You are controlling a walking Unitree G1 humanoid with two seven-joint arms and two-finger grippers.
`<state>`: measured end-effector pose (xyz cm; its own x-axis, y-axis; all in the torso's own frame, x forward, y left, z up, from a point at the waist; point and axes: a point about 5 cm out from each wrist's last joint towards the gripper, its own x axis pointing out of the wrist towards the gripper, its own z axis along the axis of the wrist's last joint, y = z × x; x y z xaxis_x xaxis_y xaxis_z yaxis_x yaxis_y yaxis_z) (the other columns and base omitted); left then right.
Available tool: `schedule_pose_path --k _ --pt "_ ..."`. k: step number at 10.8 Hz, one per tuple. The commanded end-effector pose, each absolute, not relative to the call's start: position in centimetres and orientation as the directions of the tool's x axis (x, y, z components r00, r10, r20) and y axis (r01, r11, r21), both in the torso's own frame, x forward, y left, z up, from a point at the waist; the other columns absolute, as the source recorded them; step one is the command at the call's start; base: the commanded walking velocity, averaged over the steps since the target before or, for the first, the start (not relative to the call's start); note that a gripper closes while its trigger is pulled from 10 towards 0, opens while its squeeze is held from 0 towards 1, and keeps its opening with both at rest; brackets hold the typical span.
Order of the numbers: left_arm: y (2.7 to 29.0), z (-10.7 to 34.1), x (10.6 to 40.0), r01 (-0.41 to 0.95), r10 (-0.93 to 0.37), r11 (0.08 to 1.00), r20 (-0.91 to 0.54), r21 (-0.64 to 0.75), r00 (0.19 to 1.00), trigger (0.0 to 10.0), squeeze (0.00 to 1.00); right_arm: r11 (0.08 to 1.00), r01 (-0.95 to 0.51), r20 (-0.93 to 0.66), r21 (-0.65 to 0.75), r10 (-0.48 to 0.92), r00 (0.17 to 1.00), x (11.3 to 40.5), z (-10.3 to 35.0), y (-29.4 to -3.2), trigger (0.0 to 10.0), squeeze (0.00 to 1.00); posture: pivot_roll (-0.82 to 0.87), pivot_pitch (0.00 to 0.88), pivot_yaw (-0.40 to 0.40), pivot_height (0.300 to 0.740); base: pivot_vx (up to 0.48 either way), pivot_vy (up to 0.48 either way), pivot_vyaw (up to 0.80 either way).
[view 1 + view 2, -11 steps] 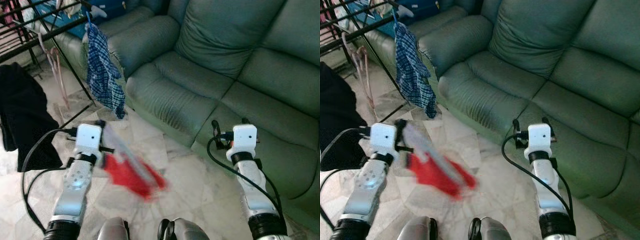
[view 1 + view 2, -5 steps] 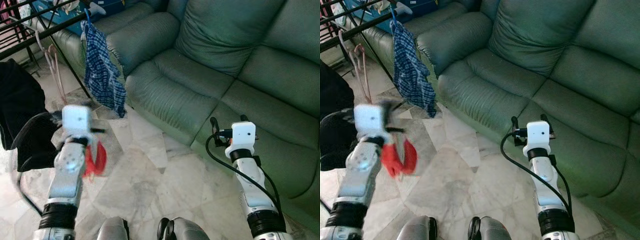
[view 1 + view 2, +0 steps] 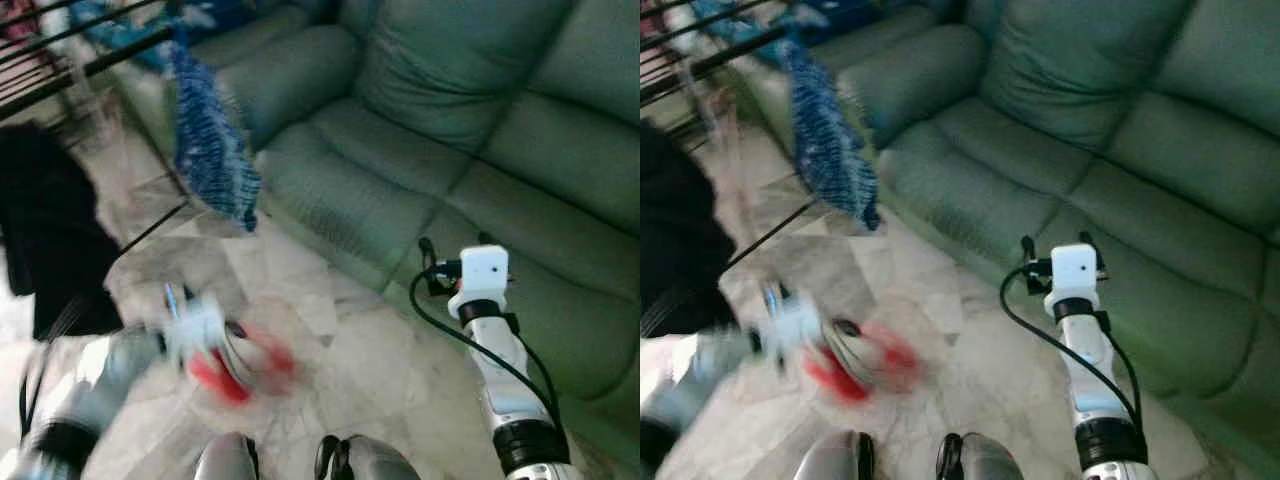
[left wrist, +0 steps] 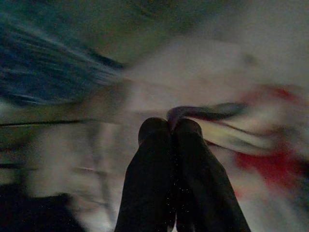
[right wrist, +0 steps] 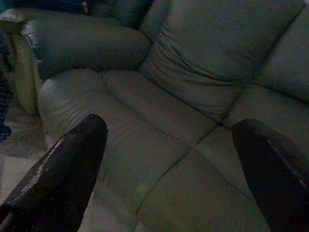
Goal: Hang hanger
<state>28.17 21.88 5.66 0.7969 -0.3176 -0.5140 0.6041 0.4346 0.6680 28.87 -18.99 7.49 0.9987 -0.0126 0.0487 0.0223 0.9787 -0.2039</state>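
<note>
My left gripper (image 3: 232, 338) is low over the marble floor, blurred by motion, and shut on a pale hanger (image 4: 207, 114). A red garment (image 3: 238, 368) hangs on that hanger just beyond the fingers. In the left wrist view the two black fingers (image 4: 159, 159) press together on the hanger's hook, with red cloth (image 4: 270, 164) behind. A black drying rack (image 3: 90, 62) stands at the far left, with a blue checked garment (image 3: 212, 150) hanging from its bar. My right gripper (image 3: 455, 243) is held open in front of the sofa seat, holding nothing.
A large green sofa (image 3: 450, 120) fills the back and right. A black garment (image 3: 45, 230) hangs at the left edge, below the rack. My own feet (image 3: 300, 460) show at the bottom. Marble floor (image 3: 350, 330) lies between the rack and the sofa.
My left arm has swung down and to the right with the hanger and red garment, and is now blurred. The right arm has stayed where it was.
</note>
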Motion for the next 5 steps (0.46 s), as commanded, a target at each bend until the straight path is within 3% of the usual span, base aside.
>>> schedule_pose_path --k 1,2,3,5 --pt "21.5 8.0 29.3 0.510 -0.339 0.516 -0.383 0.688 0.859 10.0 0.00 0.978 0.029 0.039 -0.208 -0.021 0.999 28.6 7.2 -19.3 10.0 0.00 0.06 0.141 -0.075 0.740 0.000 0.000 0.00" --pt "21.1 8.5 29.5 0.488 -0.356 0.542 -0.339 0.684 0.871 10.0 0.00 0.978 0.027 0.039 -0.208 -0.020 0.999 28.7 7.2 -19.2 10.0 0.00 0.06 0.142 -0.075 0.740 0.000 0.000 0.00" --pt "20.9 9.7 30.3 0.376 -0.341 0.574 -0.205 0.727 0.917 10.0 0.00 0.978 0.026 0.040 -0.208 -0.018 0.999 28.7 7.2 -19.1 10.0 0.00 0.06 0.145 -0.074 0.740 0.000 0.000 0.00" --pt "20.8 10.2 30.6 0.333 -0.330 0.595 -0.156 0.731 0.931 10.0 0.00 0.978 0.024 0.039 -0.208 -0.016 0.999 28.7 7.2 -19.1 10.0 0.00 0.06 0.150 -0.076 0.740 0.000 0.000 0.00"
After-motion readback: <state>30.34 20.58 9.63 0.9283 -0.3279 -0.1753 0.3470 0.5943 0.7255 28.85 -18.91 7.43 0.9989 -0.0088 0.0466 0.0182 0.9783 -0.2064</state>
